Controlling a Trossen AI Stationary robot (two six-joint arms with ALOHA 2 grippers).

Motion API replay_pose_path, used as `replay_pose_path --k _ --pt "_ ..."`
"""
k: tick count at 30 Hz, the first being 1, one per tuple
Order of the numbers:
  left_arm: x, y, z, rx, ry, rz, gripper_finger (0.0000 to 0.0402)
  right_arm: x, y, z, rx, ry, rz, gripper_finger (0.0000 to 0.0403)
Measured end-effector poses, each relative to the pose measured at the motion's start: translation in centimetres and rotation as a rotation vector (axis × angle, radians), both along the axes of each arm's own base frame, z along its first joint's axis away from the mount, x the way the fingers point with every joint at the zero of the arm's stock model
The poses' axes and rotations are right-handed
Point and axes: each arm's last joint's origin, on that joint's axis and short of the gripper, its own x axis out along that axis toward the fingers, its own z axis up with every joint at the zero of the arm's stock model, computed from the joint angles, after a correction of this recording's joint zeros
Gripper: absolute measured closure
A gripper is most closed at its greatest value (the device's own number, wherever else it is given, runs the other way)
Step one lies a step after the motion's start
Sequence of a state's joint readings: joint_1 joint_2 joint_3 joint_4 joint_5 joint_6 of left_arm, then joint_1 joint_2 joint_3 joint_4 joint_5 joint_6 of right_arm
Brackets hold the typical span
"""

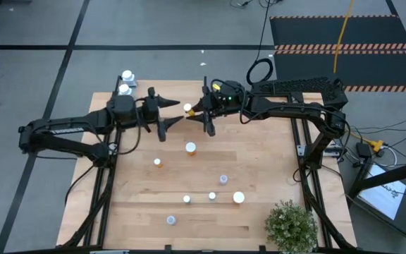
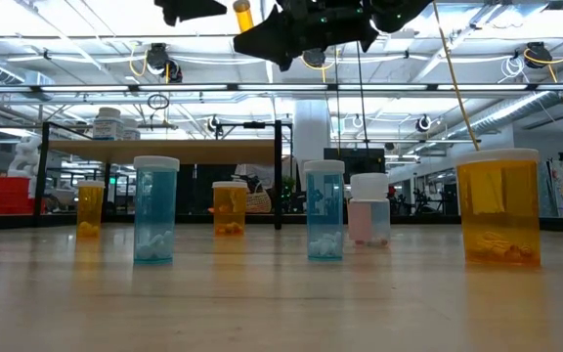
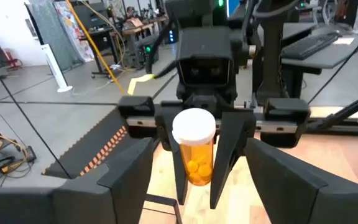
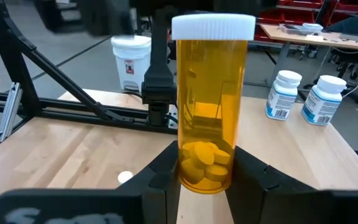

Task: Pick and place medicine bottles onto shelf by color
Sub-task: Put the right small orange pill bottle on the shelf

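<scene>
Orange-amber bottle [image 4: 213, 102], white cap, pills in its base, held upright above the tabletop [image 1: 259, 169] in the right tool [image 4: 205, 171], fingers clenched on its lower body. Left tool [image 1: 166, 111] faces it just beside, fingers spread, not touching. Seven more bottles stand scattered on the light-wood tabletop; two white ones [image 1: 126, 82] at its far-left corner; potted plant [image 1: 291, 224] at the near-right corner. Grey floor all round, a hazard-striped black mat [image 1: 340, 34] beyond. Low view: workshop with benches, bright ceiling lights.
</scene>
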State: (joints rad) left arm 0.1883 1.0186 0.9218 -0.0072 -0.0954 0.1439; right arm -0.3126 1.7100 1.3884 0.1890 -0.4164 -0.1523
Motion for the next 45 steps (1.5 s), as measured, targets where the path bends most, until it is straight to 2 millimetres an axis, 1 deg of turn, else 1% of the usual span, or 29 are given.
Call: replay_pose_path --k 2,6,9,12,23,29,35,45 --pt "0.8 0.1 0.1 0.002 0.015 -0.003 0.0126 0.0 0.0 0.0 0.0 0.0 0.001 0.031" --pt "2.3 0.4 1.1 0.007 0.047 -0.004 0.0109 0.0 0.0 0.0 0.001 0.0 0.002 0.031" --pt "3.4 0.7 1.6 0.0 0.108 0.002 0.0113 0.0 0.0 0.0 0.001 0.001 0.004 0.031" --pt "3.9 0.8 2.0 -0.007 0.149 0.009 0.0129 0.0 0.1 -0.1 -0.001 0.007 0.005 0.031" --pt "4.1 0.8 1.8 -0.037 0.177 0.02 0.0215 0.0 0.1 -0.2 -0.01 0.017 0.008 0.031" --pt "4.0 0.8 1.9 -0.038 0.175 0.023 0.025 0.0 0.1 -0.3 -0.011 0.021 0.008 0.031" --pt "4.0 0.8 1.8 -0.042 0.188 0.023 0.0267 0.0 0.1 -0.3 -0.01 0.025 0.009 0.031" --pt "3.9 0.9 1.7 -0.04 0.2 0.042 0.0268 0.0 0.0 -0.4 -0.01 0.028 0.008 0.031"
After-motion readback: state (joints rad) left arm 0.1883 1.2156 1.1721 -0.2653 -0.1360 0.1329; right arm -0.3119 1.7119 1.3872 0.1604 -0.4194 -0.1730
